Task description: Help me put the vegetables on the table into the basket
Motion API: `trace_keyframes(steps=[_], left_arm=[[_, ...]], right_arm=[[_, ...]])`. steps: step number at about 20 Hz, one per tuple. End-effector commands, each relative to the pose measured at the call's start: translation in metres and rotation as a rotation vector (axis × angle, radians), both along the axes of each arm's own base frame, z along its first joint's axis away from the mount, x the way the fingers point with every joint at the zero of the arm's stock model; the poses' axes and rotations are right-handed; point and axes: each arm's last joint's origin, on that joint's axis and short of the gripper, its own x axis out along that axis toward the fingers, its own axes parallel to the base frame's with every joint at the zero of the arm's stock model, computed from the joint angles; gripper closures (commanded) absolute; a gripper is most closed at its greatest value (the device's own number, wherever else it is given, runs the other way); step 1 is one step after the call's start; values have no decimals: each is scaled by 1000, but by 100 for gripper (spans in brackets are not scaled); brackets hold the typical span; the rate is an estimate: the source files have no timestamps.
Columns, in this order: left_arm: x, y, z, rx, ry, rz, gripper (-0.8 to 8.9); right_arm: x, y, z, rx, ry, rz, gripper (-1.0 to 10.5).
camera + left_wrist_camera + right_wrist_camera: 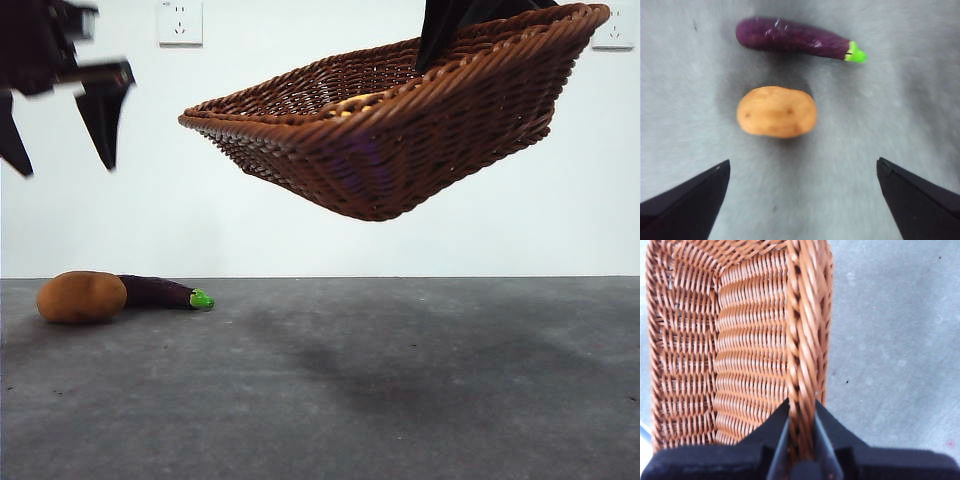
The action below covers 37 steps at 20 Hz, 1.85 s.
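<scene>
The woven brown basket (400, 140) hangs tilted in the air above the table (420, 390), with its rim high on the right. My right gripper (440, 45) (801, 410) is shut on that braided rim. The part of the basket's inside (740, 340) that the right wrist view shows is bare. The orange-brown potato (82, 296) (777, 111) lies at the far left of the table. Just behind it lies the purple eggplant (160, 292) (795, 39), its green tip pointing right. High above both hangs my left gripper (62, 165) (803, 162), open and holding nothing.
A white wall with two power outlets (180, 22) (612, 30) stands behind the table. The basket casts a soft shadow (400, 370) on the grey surface beneath it. A small yellow patch (345, 108) shows over the basket's near rim; I cannot tell what it is.
</scene>
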Motion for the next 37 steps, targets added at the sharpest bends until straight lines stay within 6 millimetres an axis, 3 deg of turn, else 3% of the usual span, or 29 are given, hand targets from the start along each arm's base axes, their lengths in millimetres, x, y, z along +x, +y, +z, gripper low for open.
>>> trace_keyframes(steps=[1, 6, 11, 21, 31, 32, 35, 37], left_arm=[[17, 2, -21, -60, 36, 113, 310], [39, 18, -51, -189, 96, 379, 310], [50, 26, -56, -331, 60, 516, 310], [66, 17, -103, -308, 176, 597, 310], [76, 12, -134, -294, 223, 614, 311], [76, 12, -134, -295, 213, 613, 329], [77, 11, -134, -281, 209, 564, 728], [77, 11, -134, -272, 208, 544, 792]], right_arm=[[-2, -1, 3, 12, -18, 11, 955], [-2, -1, 3, 2, -30, 32, 955], [-2, 0, 4, -3, -53, 55, 955], [-1, 1, 5, 8, -77, 87, 955], [-1, 1, 5, 8, -83, 111, 955], [-1, 1, 5, 7, -83, 112, 955], [-1, 1, 5, 9, -85, 111, 955], [-1, 1, 5, 9, -85, 109, 955]])
